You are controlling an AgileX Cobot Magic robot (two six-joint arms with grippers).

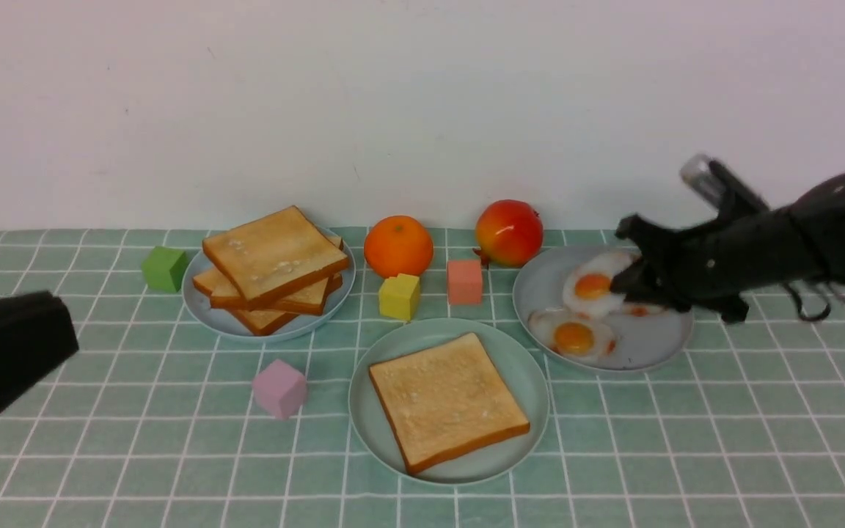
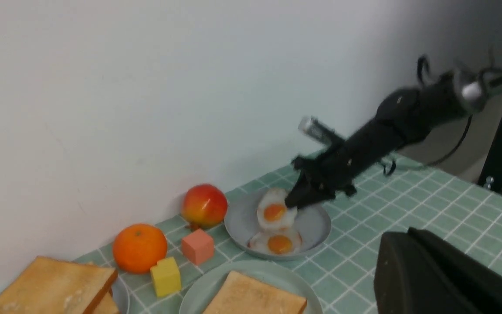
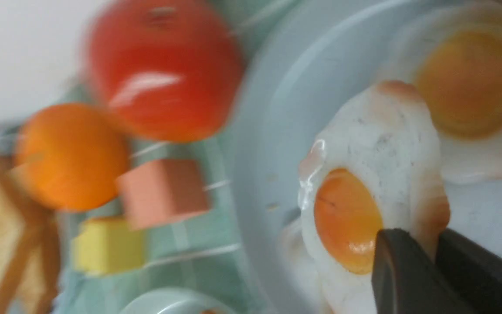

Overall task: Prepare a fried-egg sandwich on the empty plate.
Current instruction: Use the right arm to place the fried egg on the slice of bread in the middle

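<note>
The pale mint-green plate point(image 1: 359, 402) sits front and centre with a single toast slice point(image 1: 446, 400) flat on it. No fried-egg sandwich is in view. My right gripper point(image 1: 624, 282) is over the grey plate point(image 1: 653, 348) at the right. It is shut on the edge of a fried egg point(image 1: 593, 282), which tilts up off the plate. The right wrist view shows that egg point(image 3: 377, 152) pinched at its browned rim between the dark fingers of the right gripper point(image 3: 429, 237). A second egg point(image 1: 575, 337) lies flat on the grey plate. My left gripper point(image 1: 59, 334) hovers at the far left, shut and empty.
A stack of toast slices point(image 1: 273, 257) fills a bluish plate at the back left. An orange point(image 1: 397, 246) and a red apple point(image 1: 508, 232) stand by the wall. Yellow, salmon point(image 1: 464, 281) and pink point(image 1: 279, 388) cubes lie between the plates, and a green one left of the bluish plate.
</note>
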